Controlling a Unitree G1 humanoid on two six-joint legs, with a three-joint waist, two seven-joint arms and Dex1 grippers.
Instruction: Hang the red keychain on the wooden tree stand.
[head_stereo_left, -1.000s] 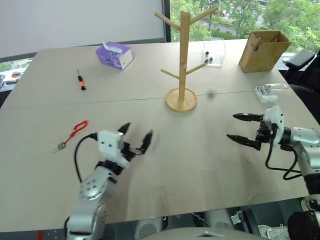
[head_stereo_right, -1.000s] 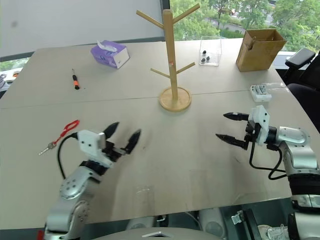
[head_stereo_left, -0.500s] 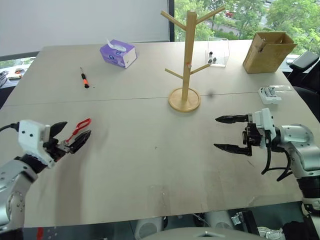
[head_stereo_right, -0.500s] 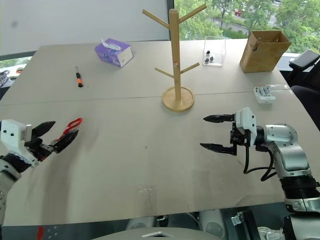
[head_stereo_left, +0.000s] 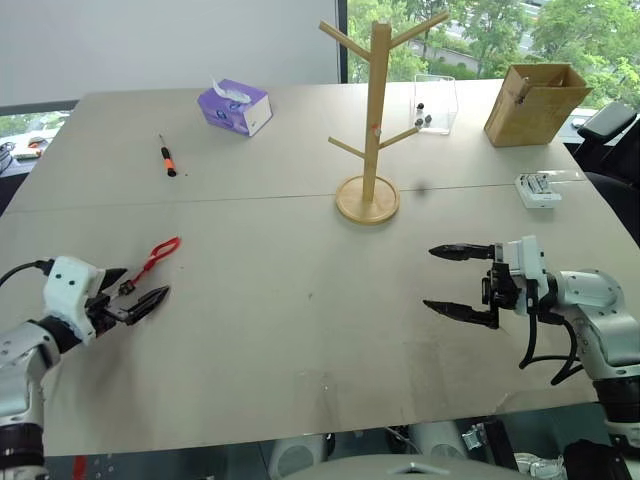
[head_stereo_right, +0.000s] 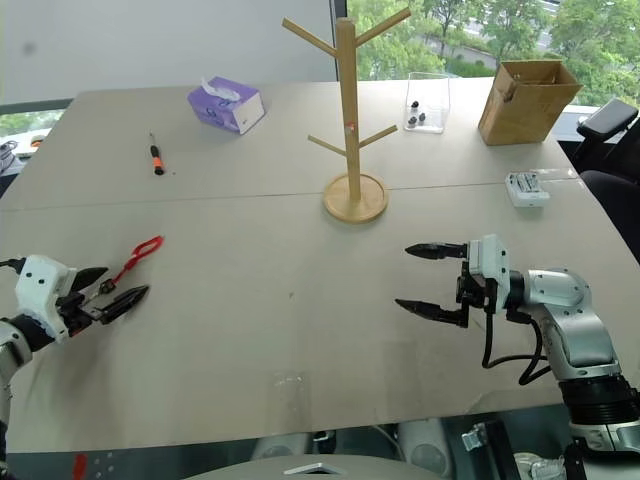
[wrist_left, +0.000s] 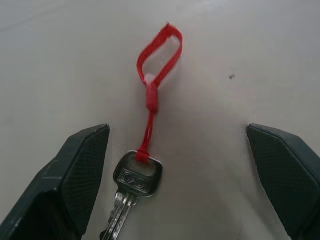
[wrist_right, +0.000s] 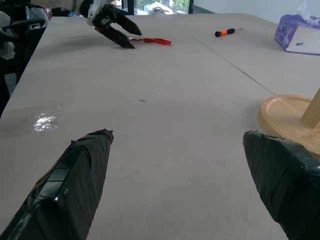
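Pickup not done: keychain (wrist_left: 150, 100) lies flat on table (head_stereo_left: 300, 330), left gripper (head_stereo_left: 133, 294) spread wide around its key, empty. Right gripper (head_stereo_left: 458, 282) gaping, idle. Stand (head_stereo_left: 372, 120) at 1 o'clock, bare; grasp and hang remain.

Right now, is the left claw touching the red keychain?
Apart. The left wrist view shows the red keychain lying flat between the open left claw's fingers, with bare table on both sides of it.
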